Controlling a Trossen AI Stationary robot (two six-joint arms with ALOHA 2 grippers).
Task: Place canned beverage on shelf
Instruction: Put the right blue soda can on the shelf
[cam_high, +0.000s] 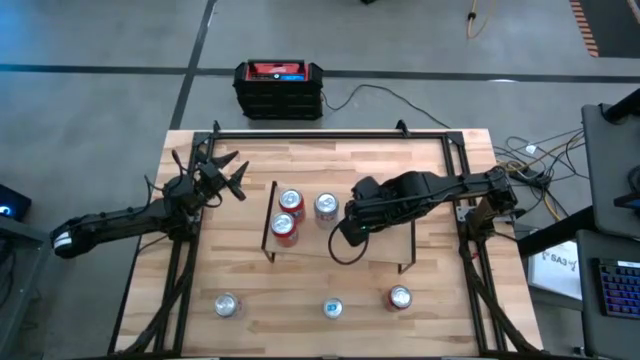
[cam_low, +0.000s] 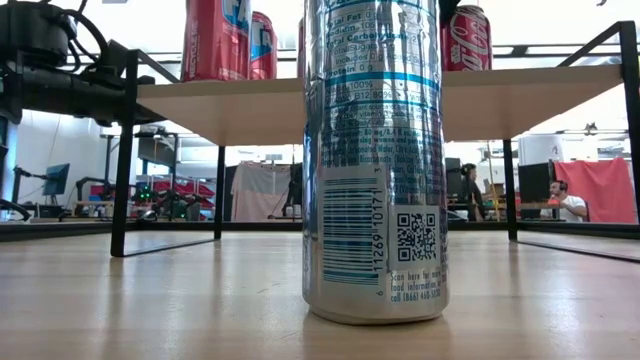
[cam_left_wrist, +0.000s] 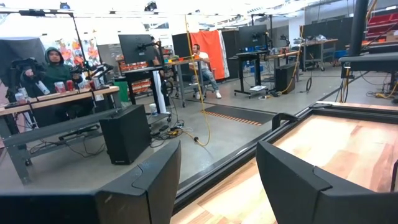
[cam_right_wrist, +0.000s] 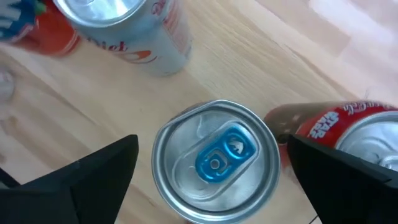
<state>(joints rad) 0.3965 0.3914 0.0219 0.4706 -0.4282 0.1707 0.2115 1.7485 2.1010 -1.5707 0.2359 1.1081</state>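
The shelf (cam_high: 300, 250) stands at the table's middle, a light-wood board on black legs (cam_low: 250, 105). My right gripper (cam_high: 349, 233) is over the board, pointing down and open. Its two fingers (cam_right_wrist: 93, 177) stand on either side of a slim silver can with a blue tab (cam_right_wrist: 214, 158), with gaps to it. The can is upright; its base is hidden. A silver-and-red can (cam_right_wrist: 130, 31) and red cans (cam_right_wrist: 348, 134) stand near it on the board. My left gripper (cam_high: 236, 176) waits open and empty at the table's far left.
Three more cans stand on the table near its front edge: a silver one (cam_high: 227, 305), a slim silver-blue one (cam_high: 333, 308) that fills the low view (cam_low: 375, 160), and a red one (cam_high: 400, 297). A black crate (cam_high: 279, 88) sits on the floor beyond the table.
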